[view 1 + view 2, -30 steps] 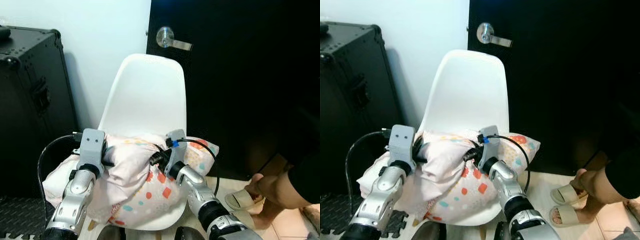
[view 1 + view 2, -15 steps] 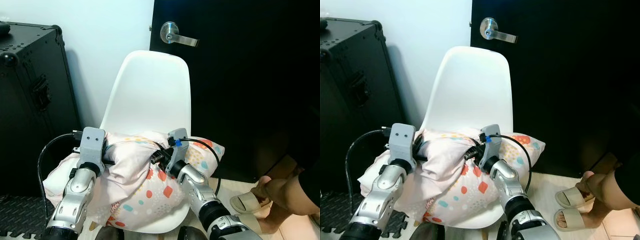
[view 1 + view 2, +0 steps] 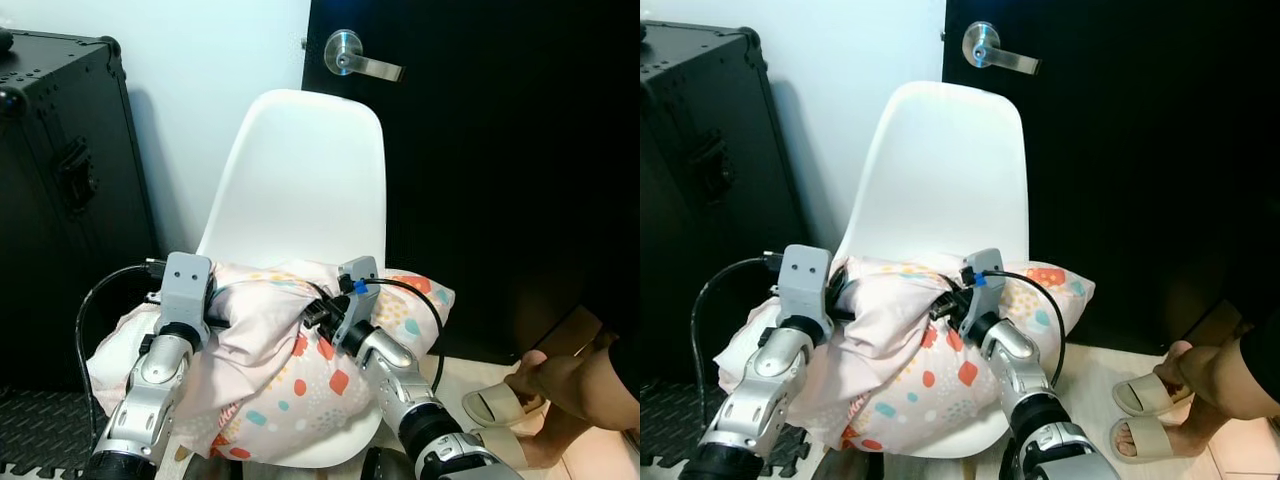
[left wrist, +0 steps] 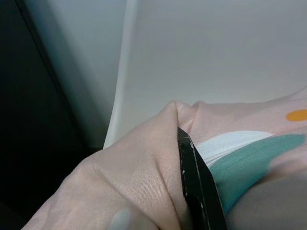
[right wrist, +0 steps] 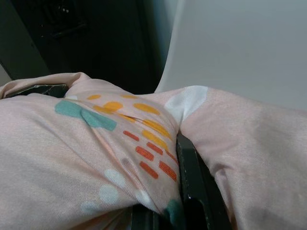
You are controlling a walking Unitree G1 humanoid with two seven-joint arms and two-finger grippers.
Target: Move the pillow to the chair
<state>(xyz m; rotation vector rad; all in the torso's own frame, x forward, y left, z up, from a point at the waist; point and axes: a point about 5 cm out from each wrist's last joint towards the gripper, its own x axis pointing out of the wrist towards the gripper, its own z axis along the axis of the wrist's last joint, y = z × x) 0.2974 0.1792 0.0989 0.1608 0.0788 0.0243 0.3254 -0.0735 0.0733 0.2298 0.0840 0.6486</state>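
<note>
Nearest the camera, both silver arms reach forward and up from the bottom edge, bent slightly inward toward each other. The left gripper presses into the near left part of the pillow, its jaws closed on a bunched fold of the pink fabric; the left wrist view shows one black finger buried in the cloth. The right gripper meets the pillow near its middle, its jaws likewise closed on a pinched ridge of the cover, with a black cable looping back over its wrist. The pillow, pale pink with orange, teal and white spots, lies on the seat of the white chair, spilling over the seat's left and right edges. To the right, on the tiled floor, a person's bare legs end in feet in beige slippers. Left of the chair stands a black case. Behind the chair are a white wall and a black door with a silver lever handle.
</note>
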